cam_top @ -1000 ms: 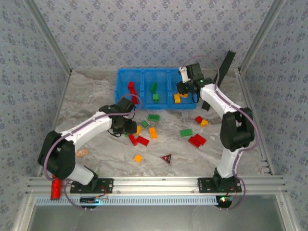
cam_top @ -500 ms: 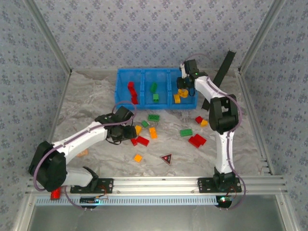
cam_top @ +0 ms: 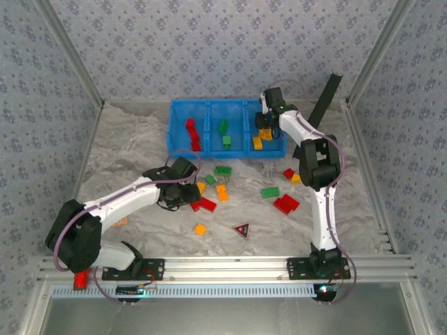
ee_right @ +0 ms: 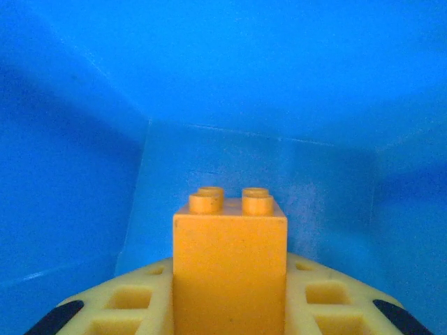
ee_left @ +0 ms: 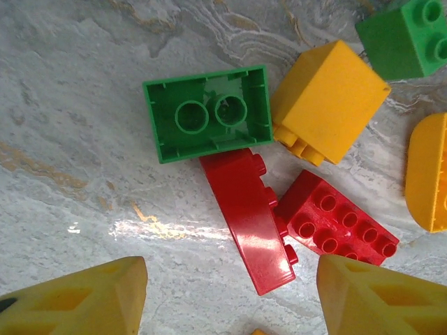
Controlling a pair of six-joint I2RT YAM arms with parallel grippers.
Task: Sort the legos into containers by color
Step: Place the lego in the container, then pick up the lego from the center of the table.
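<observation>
While the right gripper point(cam_top: 266, 130) hangs inside the right-hand compartment of the tray point(cam_top: 172, 132), its jaws are closed on a yellow brick point(ee_right: 230, 251). The wrist view shows this brick standing studs-up between the pads point(ee_right: 157, 310), with blue walls on every side. It is not yet let go, but it looks to be in the right place: the sorted yellows point(cam_top: 257, 143) lie on that compartment's floor just beside it. The left compartment holds the sorted reds point(cam_top: 191, 132) and the middle one the sorted greens point(cam_top: 224, 134) (a couple of each, as far as the top view lets one count).

The left gripper point(cam_top: 183, 192) is low over the table point(cam_top: 126, 146), at the left end of the scatter. Its jaws are wide open and hold nothing. In its wrist view the two fingers point(ee_left: 77, 300) flank a sloped red brick point(ee_left: 248, 220), which touches a flat red brick point(ee_left: 336, 227) on one side and an upturned green brick point(ee_left: 207, 113) at its far end. A loose yellow brick point(ee_left: 327, 98) lies just beside them.

By this reckoning the job is under halfway. Roughly a dozen bricks lie loose on the table in front of the tray, with greens point(cam_top: 270, 191), reds point(cam_top: 286, 203) and yellows point(cam_top: 200, 228) mixed together. The likely next moves are a release on the right and a pinch on the sloped red brick on the left, where the crowding neighbours could get nudged or caught.
</observation>
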